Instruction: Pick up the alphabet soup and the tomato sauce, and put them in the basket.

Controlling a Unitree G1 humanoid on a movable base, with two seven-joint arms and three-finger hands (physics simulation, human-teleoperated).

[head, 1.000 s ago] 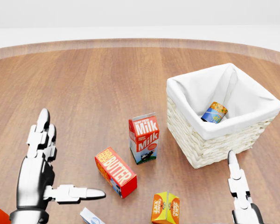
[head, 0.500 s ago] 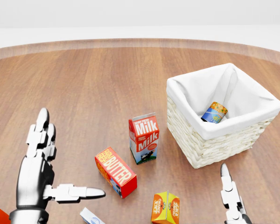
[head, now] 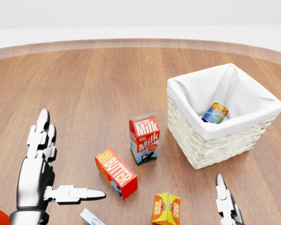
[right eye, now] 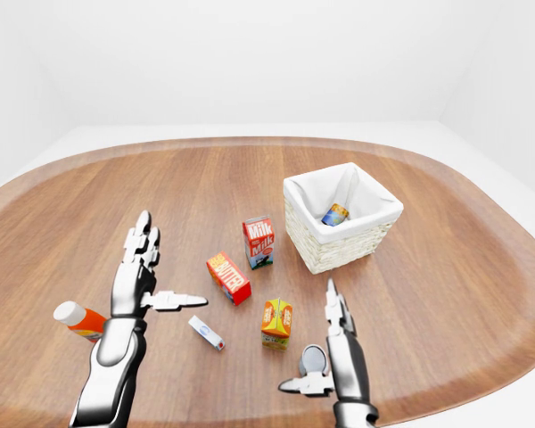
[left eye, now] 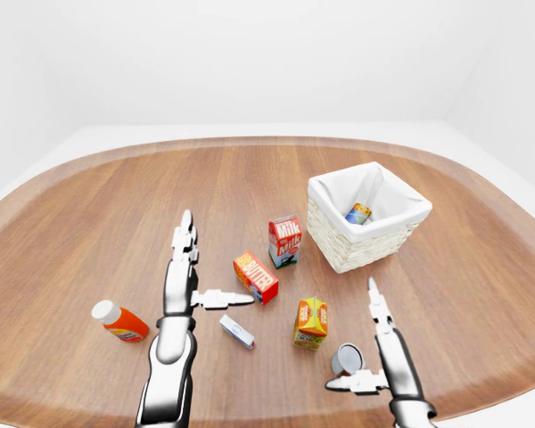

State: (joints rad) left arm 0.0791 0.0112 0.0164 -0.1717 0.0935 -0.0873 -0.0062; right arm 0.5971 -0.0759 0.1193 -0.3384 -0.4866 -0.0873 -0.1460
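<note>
My right hand (left eye: 374,352) hangs low with fingers spread apart, thumb just beside the tomato sauce can (left eye: 345,359) lying on the tabletop (left eye: 98,223). My left hand (left eye: 185,276) is splayed wide too, holding nothing. Farther up the left-eye view stand the butter box (left eye: 256,277) and milk carton (left eye: 284,241). The alphabet soup (head: 215,112) lies inside the basket (left eye: 366,242).

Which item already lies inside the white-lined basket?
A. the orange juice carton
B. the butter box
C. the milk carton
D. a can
D: a can lies inside the basket, while the milk carton, butter box and orange juice carton stand on the table outside it.
</note>
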